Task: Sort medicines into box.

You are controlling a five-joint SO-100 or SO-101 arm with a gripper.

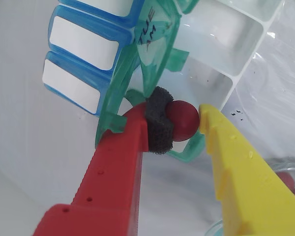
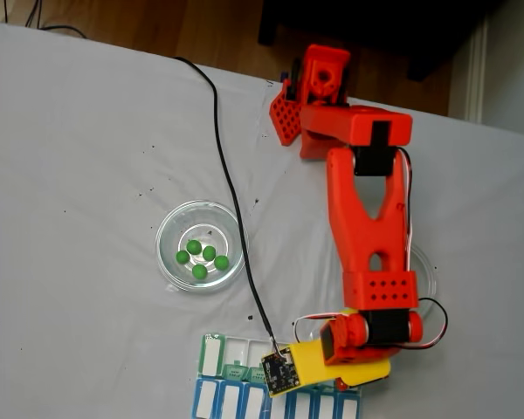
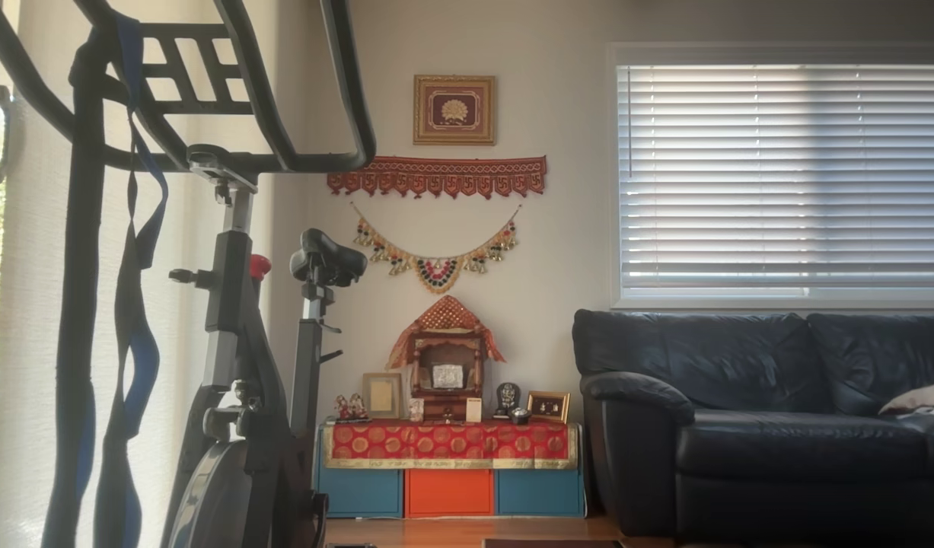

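In the wrist view the red-and-yellow pincer [image 1: 186, 120] is gripping a glossy dark red ball [image 1: 183, 119] over the flat green pill organizer [image 1: 157, 54] with its lids open. In the fixed view five bright green balls [image 2: 203, 256] are sitting in a clear glass dish [image 2: 168, 229] on the white table [image 2: 87, 157].

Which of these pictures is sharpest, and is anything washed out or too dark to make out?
Wrist view: bright and washed out around the white box, yet the red ball in the gripper reads clearly. Fixed view: even light, a bit soft, green balls distinct. Other view: sharp but dim, the sofa nearly black below bright blinds.
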